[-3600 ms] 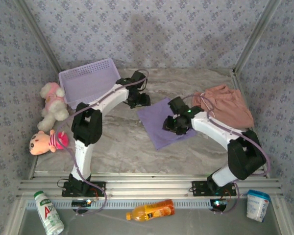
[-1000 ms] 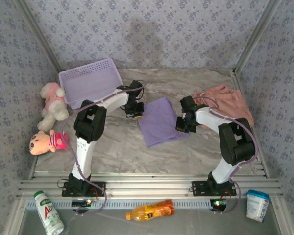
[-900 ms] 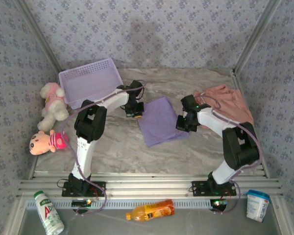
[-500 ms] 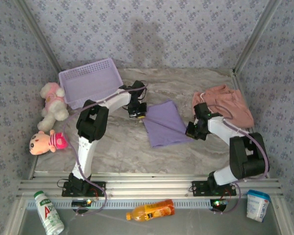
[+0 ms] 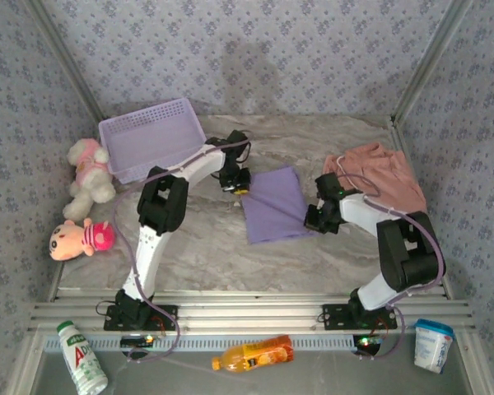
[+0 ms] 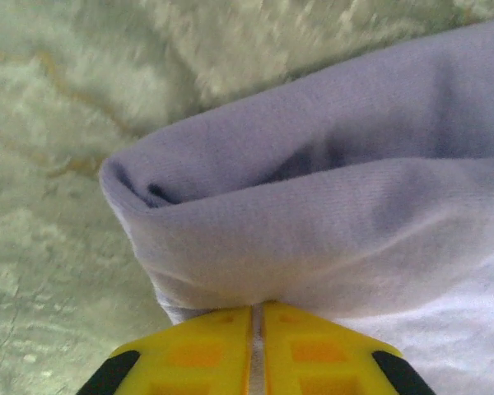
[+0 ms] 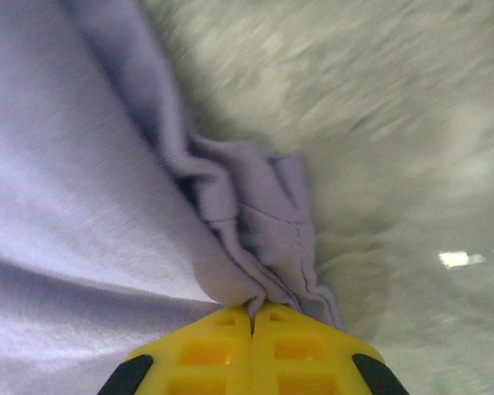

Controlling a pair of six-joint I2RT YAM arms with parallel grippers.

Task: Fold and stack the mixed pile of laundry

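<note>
T-shirt (image 5: 273,206) lies folded, a soft lavender rectangle.

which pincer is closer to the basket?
Left. The left pincer is at the shirt corner just off the basket; the right pincer is across the shirt, farther away.

Soft, even light; wrist views slightly blurred.

The left pincer (image 6: 253,311) nips a fold of the lavender T-shirt (image 6: 313,222) over the marble table (image 6: 66,99).
</note>
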